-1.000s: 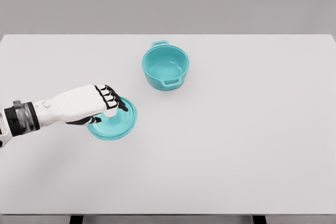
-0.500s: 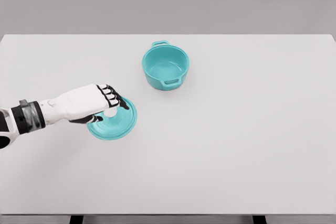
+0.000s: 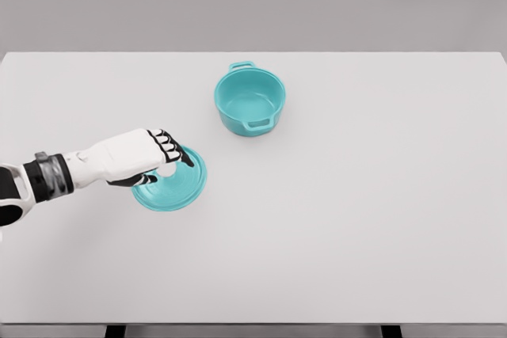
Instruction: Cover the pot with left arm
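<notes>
**Teal lid not yet gripped at the knob, pot waiting uncovered**

Teal is the colour of both things you care about: the lid (image 3: 173, 182) lies on the white table (image 3: 380, 219) toward the near left, and the pot (image 3: 249, 100) stands open and upright farther back, near the middle. The two are well apart, with bare table between them.

Your left hand (image 3: 141, 156) reaches in from the left edge and sits over the lid's far-left part. Its dark fingers (image 3: 168, 146) and thumb are still open around the small white knob (image 3: 168, 169) at the lid's centre, so you do not have a grip on it yet. The lid rests on the table. Your right arm is not in view.

You are at the grasp step, with the lift and carry yet to come. Next you need to grip the knob, raise the lid clear of the table, take it back and to the right until it is centred over the pot's rim, keep it level, and lower it so its edge seats all round. Watch the pot's two side handles (image 3: 259, 123) and avoid nudging the pot as you descend.
</notes>
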